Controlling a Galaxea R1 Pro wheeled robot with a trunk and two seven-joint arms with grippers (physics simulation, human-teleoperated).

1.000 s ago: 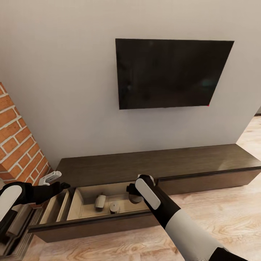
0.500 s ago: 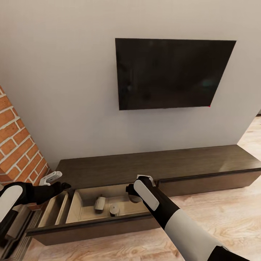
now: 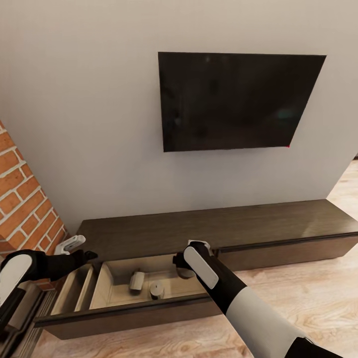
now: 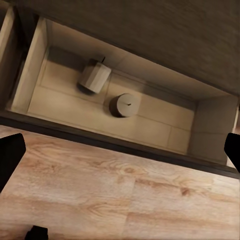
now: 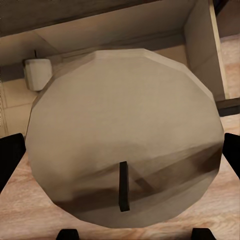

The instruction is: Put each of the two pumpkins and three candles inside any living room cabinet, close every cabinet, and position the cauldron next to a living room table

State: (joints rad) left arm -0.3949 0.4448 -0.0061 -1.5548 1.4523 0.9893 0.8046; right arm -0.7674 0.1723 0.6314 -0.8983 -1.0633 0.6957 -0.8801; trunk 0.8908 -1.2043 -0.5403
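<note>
Partly hidden behind the right gripper (image 3: 185, 266), a held candle (image 5: 125, 135).

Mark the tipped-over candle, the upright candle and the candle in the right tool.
Tipped-over candle (image 4: 94, 76), left wrist view, on its side wall.
Upright candle (image 4: 124, 105), left wrist view, on its top face.
Candle in the right tool (image 5: 125, 135), right wrist view, on its top face.
</note>
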